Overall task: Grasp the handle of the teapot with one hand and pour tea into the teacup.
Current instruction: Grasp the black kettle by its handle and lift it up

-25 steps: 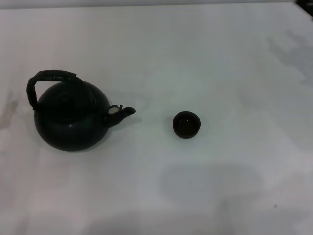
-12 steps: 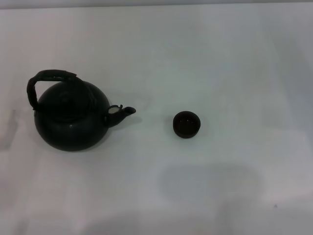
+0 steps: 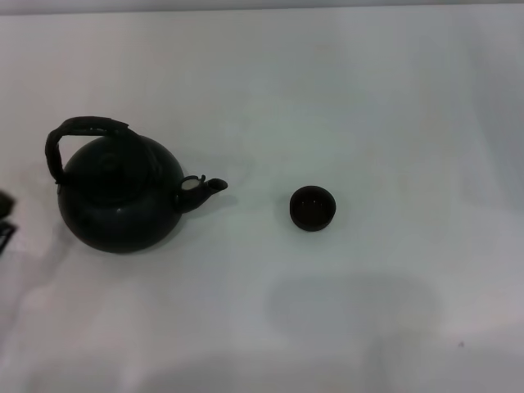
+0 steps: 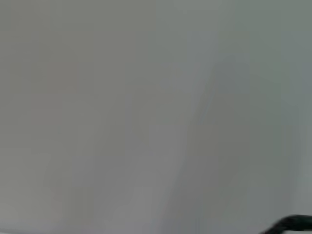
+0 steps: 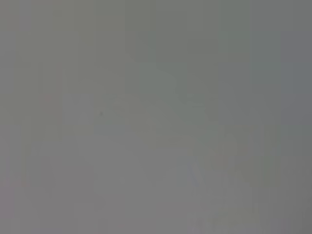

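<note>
1. While the teapot (image 3: 119,193) stands upright at the left of the white table (image 3: 327,98), handle (image 3: 82,131) arched over its lid, the teacup (image 3: 313,208) sits well apart, off its spout; the left gripper (image 3: 4,217) barely shows at the edge — whether open or closed, I cannot tell.
2. Left wrist: pale surface, part of the teapot handle in the bottom right corner.
3. Right wrist: plain grey — nothing distinguishable.

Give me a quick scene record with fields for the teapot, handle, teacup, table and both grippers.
teapot: upright on the table's left side, lid on, spout toward the teacup
handle: arched over the lid, nothing gripping it
teacup: upright, right of the spout, apart from it
table: white surface
left gripper: only a dark sliver at the left edge, beside the teapot, not touching
right gripper: not in view
</note>
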### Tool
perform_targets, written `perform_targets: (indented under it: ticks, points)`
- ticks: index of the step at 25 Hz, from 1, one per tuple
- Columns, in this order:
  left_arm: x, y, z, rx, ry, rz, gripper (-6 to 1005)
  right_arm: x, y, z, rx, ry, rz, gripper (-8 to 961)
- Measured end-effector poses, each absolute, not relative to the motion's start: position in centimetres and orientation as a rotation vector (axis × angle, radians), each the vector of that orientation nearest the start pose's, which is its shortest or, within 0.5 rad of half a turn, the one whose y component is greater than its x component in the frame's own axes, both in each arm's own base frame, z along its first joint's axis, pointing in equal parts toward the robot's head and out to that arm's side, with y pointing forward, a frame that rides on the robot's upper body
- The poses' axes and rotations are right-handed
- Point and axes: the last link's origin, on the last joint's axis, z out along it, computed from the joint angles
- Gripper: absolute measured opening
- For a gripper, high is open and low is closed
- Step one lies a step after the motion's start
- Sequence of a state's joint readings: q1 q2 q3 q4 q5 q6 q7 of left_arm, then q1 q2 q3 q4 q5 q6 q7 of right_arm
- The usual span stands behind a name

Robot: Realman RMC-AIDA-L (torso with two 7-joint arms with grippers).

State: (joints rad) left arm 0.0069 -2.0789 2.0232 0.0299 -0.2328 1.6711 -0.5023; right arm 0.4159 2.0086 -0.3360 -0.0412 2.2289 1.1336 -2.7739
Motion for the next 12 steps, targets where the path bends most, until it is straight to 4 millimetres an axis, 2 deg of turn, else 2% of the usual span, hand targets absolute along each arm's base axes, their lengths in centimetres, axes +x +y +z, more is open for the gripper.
perform_targets:
  ticks: [6, 12]
  points:
    - [-36.2, 18.0, -2.4, -1.775, -0.705, -0.934, 872, 40.0, 32.1, 6.3, -1.327, 0.725, 0.642, 844]
    - [-36.0, 19.5, -3.0, -1.818, -0.710, -0.906, 869, 40.2, 31.8, 6.3, -1.320, 0.737, 0.650, 843]
